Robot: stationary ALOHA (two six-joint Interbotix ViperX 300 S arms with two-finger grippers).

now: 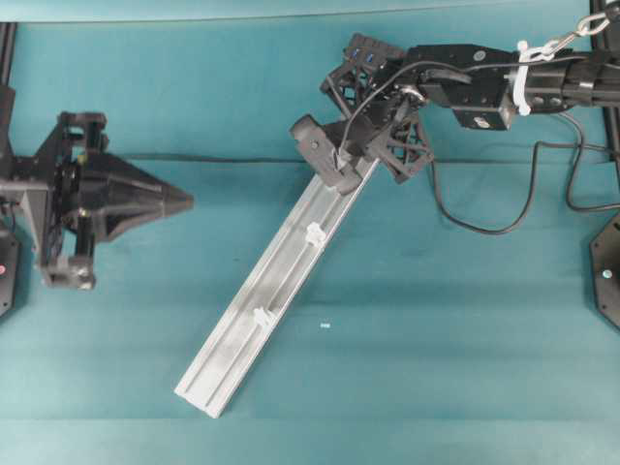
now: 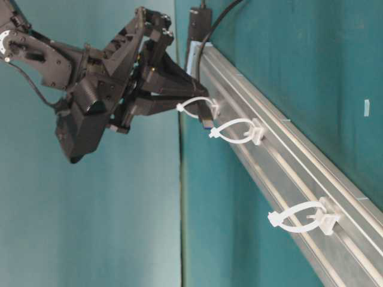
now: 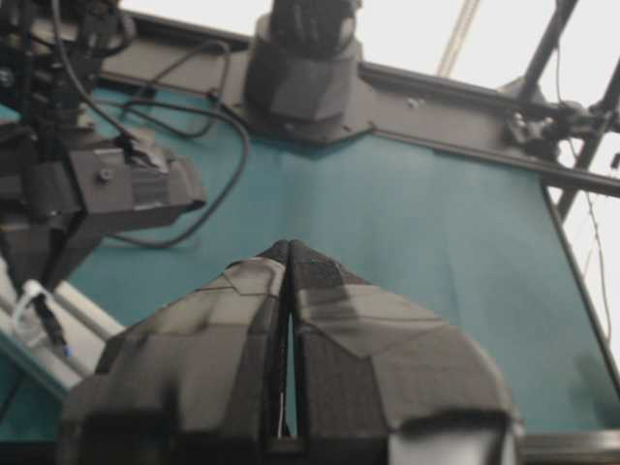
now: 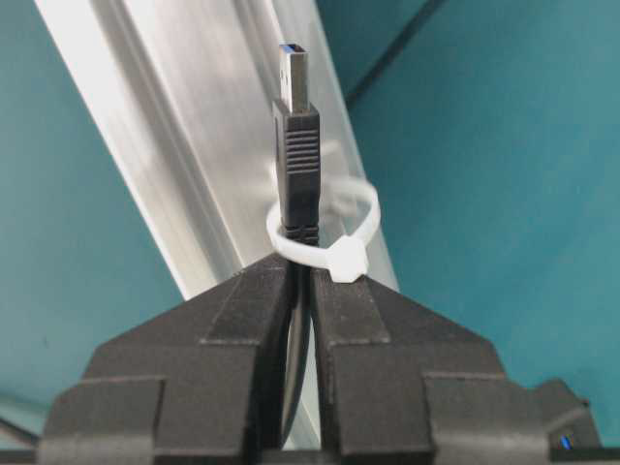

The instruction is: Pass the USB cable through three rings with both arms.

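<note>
My right gripper (image 4: 300,269) is shut on the black USB cable just behind its plug (image 4: 295,145). The plug pokes through the first white ring (image 4: 329,242) at the top end of the aluminium rail (image 1: 232,349). In the table-level view the plug's tip (image 2: 206,122) hangs just past that ring (image 2: 194,106), short of the second ring (image 2: 236,131); the third ring (image 2: 299,218) sits further along. From overhead, my right gripper (image 1: 354,155) covers the first ring. My left gripper (image 1: 186,201) is shut and empty, far to the left of the rail.
A black hub with blue sockets (image 1: 368,50) lies behind the right gripper. Loose black cord (image 1: 484,229) loops on the teal cloth to the right. A tiny white scrap (image 1: 325,325) lies right of the rail. An arm base (image 1: 605,266) stands at the right edge.
</note>
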